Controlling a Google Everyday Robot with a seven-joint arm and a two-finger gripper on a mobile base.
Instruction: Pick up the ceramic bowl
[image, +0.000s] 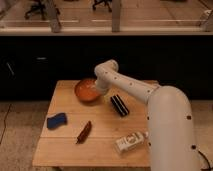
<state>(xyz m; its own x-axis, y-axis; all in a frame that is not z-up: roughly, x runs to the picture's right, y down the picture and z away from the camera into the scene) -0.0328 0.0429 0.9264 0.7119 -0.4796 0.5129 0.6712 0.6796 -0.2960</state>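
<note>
The ceramic bowl (86, 90) is a shallow, glossy orange bowl with a darker rim, standing at the back of the wooden table (65, 145), left of centre. My white arm reaches from the lower right across the table to the bowl's right rim. My gripper (98, 90) is at the arm's end, right at that rim, mostly hidden behind the wrist.
A black ribbed object (119, 105) lies right of the bowl, by the arm. A blue sponge (56, 120) lies at the left. A brown snack bar (84, 131) lies in the middle. A pale bottle (129, 142) lies on its side at the front right.
</note>
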